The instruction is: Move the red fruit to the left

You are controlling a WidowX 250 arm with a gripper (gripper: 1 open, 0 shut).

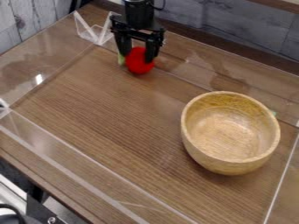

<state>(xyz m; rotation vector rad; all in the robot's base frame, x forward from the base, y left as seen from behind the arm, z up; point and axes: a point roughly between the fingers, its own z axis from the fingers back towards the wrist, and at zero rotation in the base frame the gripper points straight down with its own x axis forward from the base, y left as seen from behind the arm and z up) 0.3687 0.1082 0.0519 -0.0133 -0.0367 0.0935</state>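
Observation:
The red fruit (139,61) is a small ball with a pale green leaf on its left side, resting on the wooden table top near the far edge. My black gripper (136,52) points straight down over it, open, one finger on each side of the fruit. Whether the fingers touch the fruit cannot be made out.
A round wooden bowl (230,131) stands at the right, well apart from the fruit. Clear plastic walls (35,79) ring the wooden table (105,122). A grey plank wall runs behind the gripper.

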